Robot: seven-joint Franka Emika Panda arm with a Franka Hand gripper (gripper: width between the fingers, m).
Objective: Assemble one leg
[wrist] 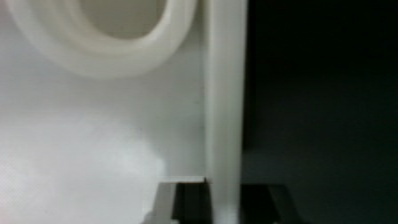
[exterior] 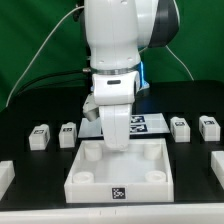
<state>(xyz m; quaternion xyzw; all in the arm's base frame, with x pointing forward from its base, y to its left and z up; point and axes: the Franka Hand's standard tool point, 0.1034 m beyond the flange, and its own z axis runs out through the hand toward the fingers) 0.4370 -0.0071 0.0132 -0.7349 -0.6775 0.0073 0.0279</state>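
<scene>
Tray (exterior: 120, 186) nearest, tag on front wall. Gripper (exterior: 116, 143) low at tray's far wall, fingertips hidden; jaw gap cannot be told. Wrist view blurred: white wall, hole rim (wrist: 111, 45). Beyond, on table: leg (exterior: 38, 136), leg (exterior: 67, 133) at exterior view's left; leg (exterior: 180, 127), leg (exterior: 208, 127) at its right, all apart from gripper. Marker board (exterior: 152, 122) part hidden behind arm.

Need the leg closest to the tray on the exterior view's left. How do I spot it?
Start at the big white tray at the front, under the arm. Behind its corner on the exterior view's left, two small white legs stand side by side. Yours is the leg nearer the arm; its twin stands further out toward the picture's edge.
</scene>
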